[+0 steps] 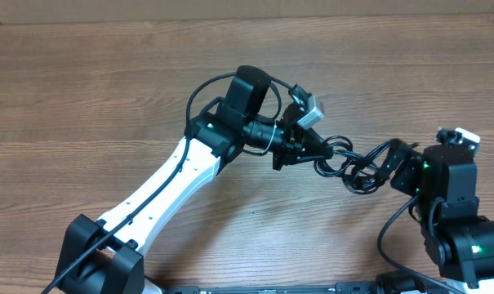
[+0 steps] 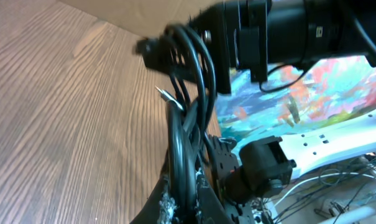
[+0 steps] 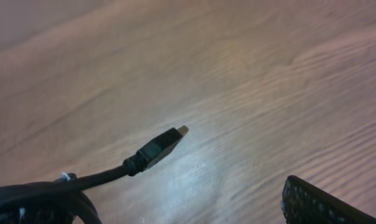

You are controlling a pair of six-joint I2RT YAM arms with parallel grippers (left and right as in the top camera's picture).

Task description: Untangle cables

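Left claw clamped on the cables; right claw against them, wide open.

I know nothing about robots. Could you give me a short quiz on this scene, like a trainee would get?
1. True or false: the cables bunch between the left end effector and the right end effector.
2. The table looks like: A wood, B glass, C metal.
3. How many plugs show in the right wrist view?
Key: 1 true; 2 A; 3 one.
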